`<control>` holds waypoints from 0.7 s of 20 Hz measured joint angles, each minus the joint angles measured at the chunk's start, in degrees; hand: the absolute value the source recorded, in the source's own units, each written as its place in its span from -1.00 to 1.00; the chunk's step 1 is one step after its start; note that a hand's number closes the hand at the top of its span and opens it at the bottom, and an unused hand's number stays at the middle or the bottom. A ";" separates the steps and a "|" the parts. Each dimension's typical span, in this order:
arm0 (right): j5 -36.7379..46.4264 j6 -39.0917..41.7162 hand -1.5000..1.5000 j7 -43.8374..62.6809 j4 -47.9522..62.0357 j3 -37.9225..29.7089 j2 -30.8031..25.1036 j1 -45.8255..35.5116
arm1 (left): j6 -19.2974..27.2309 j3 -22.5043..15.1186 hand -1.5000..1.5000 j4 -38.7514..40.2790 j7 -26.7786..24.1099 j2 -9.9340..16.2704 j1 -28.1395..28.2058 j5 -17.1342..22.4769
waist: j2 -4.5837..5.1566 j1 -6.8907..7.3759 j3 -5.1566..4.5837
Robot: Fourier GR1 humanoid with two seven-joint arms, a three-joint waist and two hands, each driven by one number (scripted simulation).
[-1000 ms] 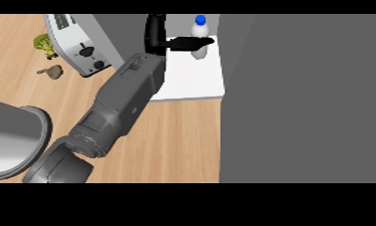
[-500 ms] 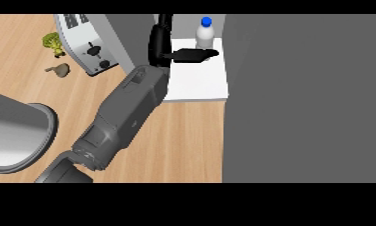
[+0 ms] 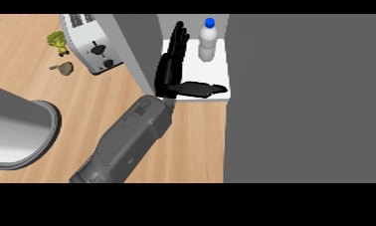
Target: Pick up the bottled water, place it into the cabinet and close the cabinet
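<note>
Beside open hand (image 3: 173, 65) — bottled water (image 3: 208, 42) upright, cap up

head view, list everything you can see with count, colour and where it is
bottled water: one, clear with a blue cap, upright on the white shelf, near the top
cabinet: one, grey with a white shelf inside, centre and right
toaster: one, silver with black knobs, upper left on the counter
broccoli-like vegetable: one, yellow-green, left of the toaster
small brown item: one, below the vegetable; what it is cannot be told
grey rounded object: one, at the left edge, cut off
counter: one, light wood
robot hand: one, black on a grey forearm, fingers straight, thumb out, left of the bottle and apart from it; which side it belongs to is unclear
</note>
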 measured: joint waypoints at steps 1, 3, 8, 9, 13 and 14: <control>0.15 -0.14 -1.00 -0.34 0.07 0.22 0.19 -0.07 | -0.05 -1.04 -1.00 -2.49 0.21 0.00 1.47 0.15 | -0.02 0.12 0.01; 0.67 -0.57 -1.00 -0.26 -0.12 0.77 0.31 0.12 | -0.39 -2.53 -1.00 -7.41 0.95 0.26 4.27 -0.43 | -0.05 0.47 0.02; 2.16 -1.12 -1.00 -0.45 -0.90 1.34 0.04 0.56 | -0.30 -6.53 -1.00 -19.15 2.19 1.42 12.72 -2.31 | -0.02 0.74 0.03; 2.40 -1.00 -1.00 -0.35 -1.13 1.34 -0.35 0.65 | -0.40 -7.28 -1.00 -22.12 3.14 2.44 14.33 -2.45 | -0.05 0.89 0.03; 4.16 0.90 1.00 -0.07 -1.84 2.67 -2.75 0.05 | -1.08 -9.37 1.00 -29.94 4.63 5.21 20.83 -2.86 | 0.00 1.00 0.03; 4.54 2.04 1.00 -0.74 -2.07 2.72 -3.82 0.56 | -1.12 -9.81 1.00 -31.23 4.83 5.67 22.21 -2.98 | -0.01 0.83 0.04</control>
